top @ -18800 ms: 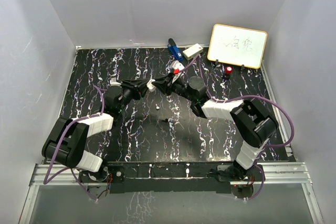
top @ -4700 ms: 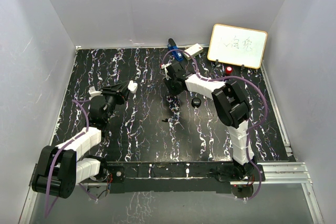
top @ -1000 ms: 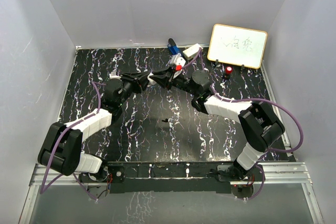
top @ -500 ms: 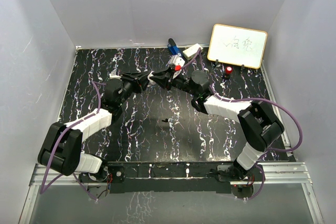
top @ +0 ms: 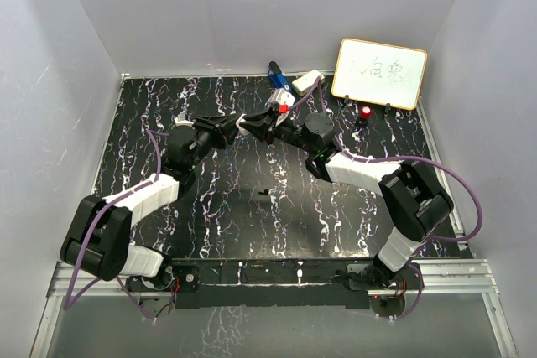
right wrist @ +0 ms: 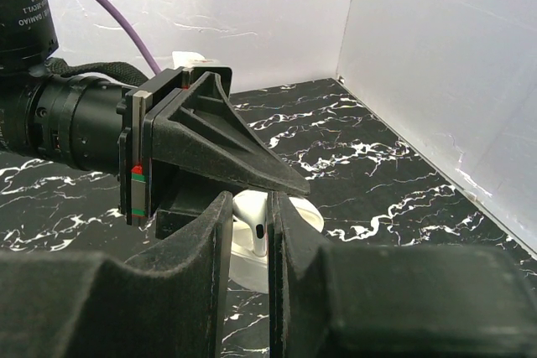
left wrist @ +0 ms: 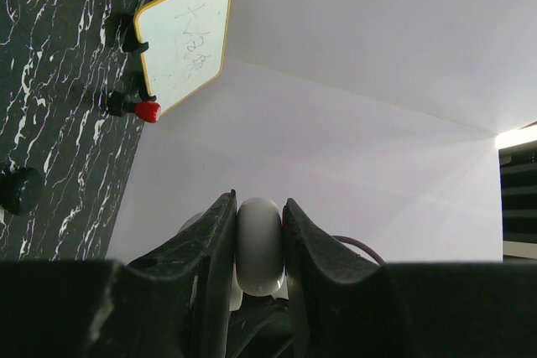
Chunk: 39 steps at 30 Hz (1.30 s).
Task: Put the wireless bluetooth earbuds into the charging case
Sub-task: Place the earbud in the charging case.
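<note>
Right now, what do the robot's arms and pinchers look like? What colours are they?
The left arm and right arm have chunky black joints with white shells between them. A purple cable loops along each. The left gripper and right gripper are black, each with two wedge-shaped fingers. The left gripper's side has tiny red and green marks.

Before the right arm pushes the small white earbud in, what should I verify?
1. Hold by left gripper on small round white plastic charging case: ok.
2. Hold by right gripper on small white earbud: ok.
3. Earbud close to case: ok.
4. Earbud lined up with its socket: cannot tell.
5. The darker second earbud inside case: not ok, it lies on black marbled table.
</note>
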Motion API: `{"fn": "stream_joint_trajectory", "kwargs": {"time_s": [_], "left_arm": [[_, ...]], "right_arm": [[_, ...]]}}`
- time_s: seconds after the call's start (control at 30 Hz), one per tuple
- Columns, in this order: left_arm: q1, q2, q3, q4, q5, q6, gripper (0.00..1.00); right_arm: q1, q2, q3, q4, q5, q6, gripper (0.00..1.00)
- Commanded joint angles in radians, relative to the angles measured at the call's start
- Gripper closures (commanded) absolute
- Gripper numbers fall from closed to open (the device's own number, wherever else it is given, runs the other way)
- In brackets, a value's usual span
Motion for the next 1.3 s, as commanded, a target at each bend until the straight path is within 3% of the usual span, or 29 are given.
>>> {"fn": "stream_joint_trajectory", "kwargs": {"time_s": [0.0, 0.27, 0.37, 0.7, 0.77, 0.97, 1.1, 1.27], "left_arm": [[-0.003, -0.031, 0.039, 0.031, 0.015, 0.002, 1.00], [-0.003, -0.030, 0.047, 0.033, 0.013, 0.004, 1.00], [-0.003, -0.029, 0.047, 0.034, 0.012, 0.003, 1.00], [-0.003, -0.021, 0.049, 0.034, 0.013, 0.007, 1.00], [-0.003, -0.019, 0.048, 0.035, 0.013, 0.008, 1.00], [-0.003, -0.015, 0.037, 0.030, 0.010, 0.013, 1.00], [-0.003, -0.006, 0.025, 0.043, 0.000, 0.006, 1.00], [-0.003, -0.002, 0.044, 0.040, -0.020, 0.006, 1.00]], "right_arm": [[0.003, -0.013, 0.008, 0.023, 0.016, -0.032, 1.00], [0.002, -0.018, 0.004, 0.001, 0.015, -0.041, 1.00], [0.003, -0.022, 0.002, -0.004, 0.015, -0.043, 0.96], [0.003, -0.034, 0.002, 0.019, 0.020, -0.043, 0.65], [0.002, -0.039, 0.002, 0.054, 0.027, -0.029, 0.53], [0.002, -0.106, 0.013, 0.132, 0.098, 0.009, 0.44], [-0.001, -0.162, 0.023, 0.030, 0.172, -0.034, 0.36], [0.001, -0.252, -0.047, -0.109, 0.194, -0.118, 0.37]]}}
